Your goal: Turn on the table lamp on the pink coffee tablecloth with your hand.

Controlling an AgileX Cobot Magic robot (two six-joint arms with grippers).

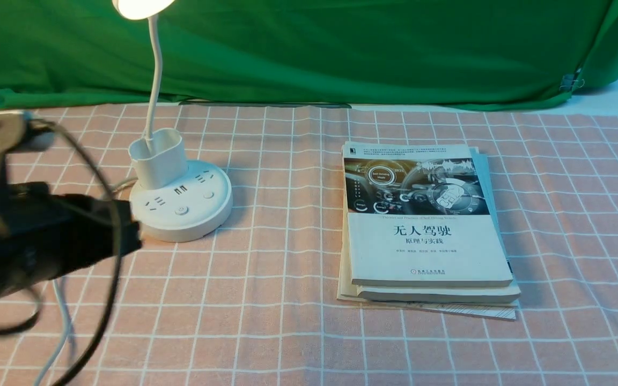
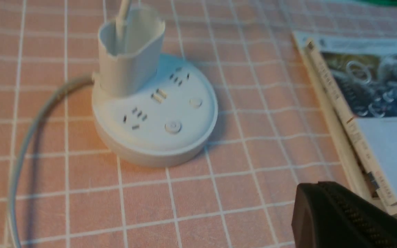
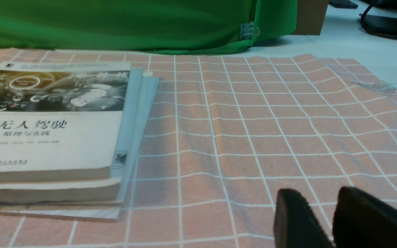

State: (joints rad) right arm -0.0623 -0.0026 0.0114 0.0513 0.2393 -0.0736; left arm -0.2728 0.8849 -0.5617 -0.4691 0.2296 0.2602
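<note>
Table lamp [image 1: 179, 199] on the pink coffee tablecloth [image 1: 287, 257] already glows, so you need only draw back the left tool [image 1: 126, 236], whose grip you cannot tell, beside the base, while the right tool [image 3: 319, 198] rests slightly parted, empty.

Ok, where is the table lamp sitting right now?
In the front view, the table lamp stands on the left half of the pink coffee tablecloth, left of the stack of books, with the left arm close by its base.
</note>
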